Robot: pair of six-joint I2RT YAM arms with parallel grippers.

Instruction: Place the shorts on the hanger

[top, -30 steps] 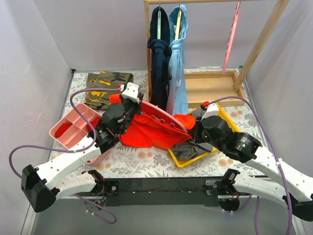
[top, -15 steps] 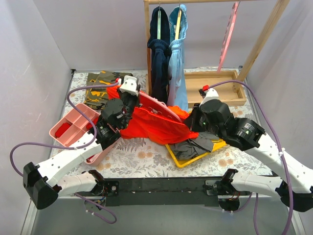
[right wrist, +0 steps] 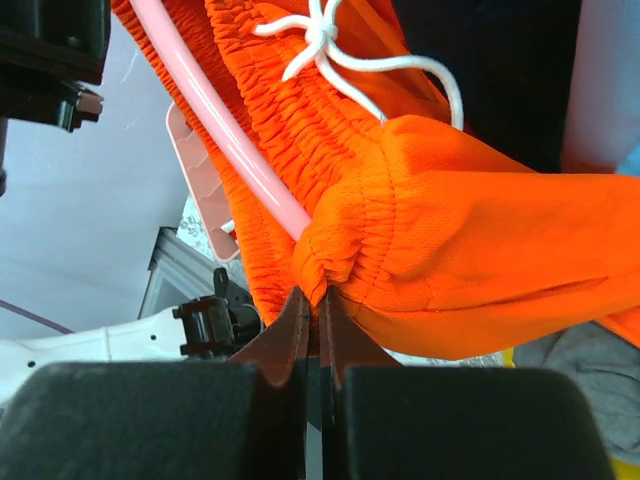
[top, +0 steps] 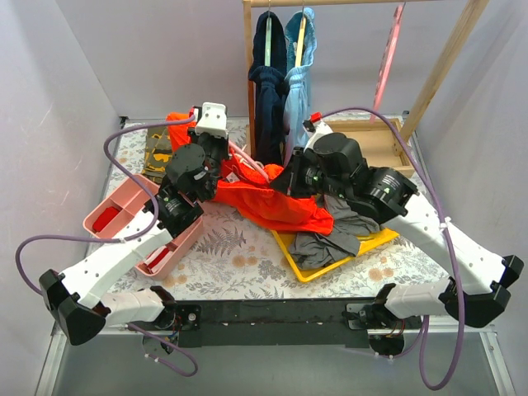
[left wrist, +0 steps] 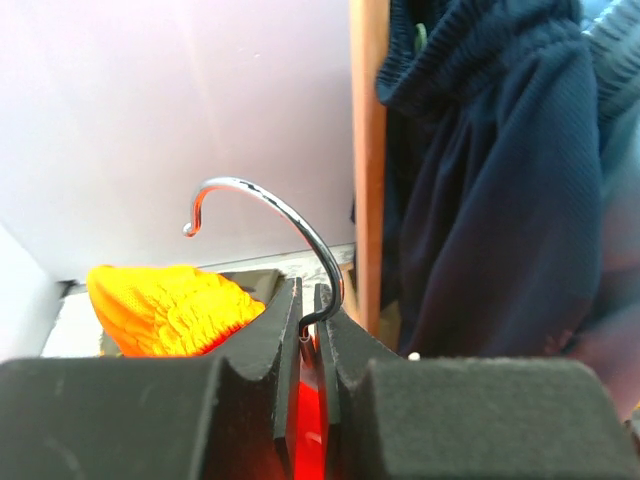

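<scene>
**Two arms hold the shorts and the hanger up by the wooden rack**

The left gripper (left wrist: 309,305) is squeezed tight on the hanger (right wrist: 225,130). It holds it right under the metal hook (left wrist: 280,205). I think it grabs there so the hook stays free and points up. That way it can catch on the wooden rack (top: 247,74) later. The hook is just to the left of the rack's left post, but it is not touching it.

The right gripper (right wrist: 312,300) is pinched shut on an edge of the shorts (top: 276,202). It holds a small fold of the stretchy part, where the cloth bunches up. The pink bar of the hanger runs along the waistband, and the cloth lies against it. The white drawstring (right wrist: 340,50) dangles loose close by. It looks like this arm pulls the shorts sideways so they spread along the bar and do not slip off.

The shorts hang in the air in front of the rack, between the two arms. One end pokes out to the left of the rack, behind the left arm. I cannot tell if the bar goes all the way through the shorts yet.

The dark blue clothes (top: 268,82) and the light blue shorts (top: 301,91) hang on the rack. The yellow tray (top: 309,268) with the grey garment (top: 330,239) sits in front of the rack, under the right arm.
</scene>
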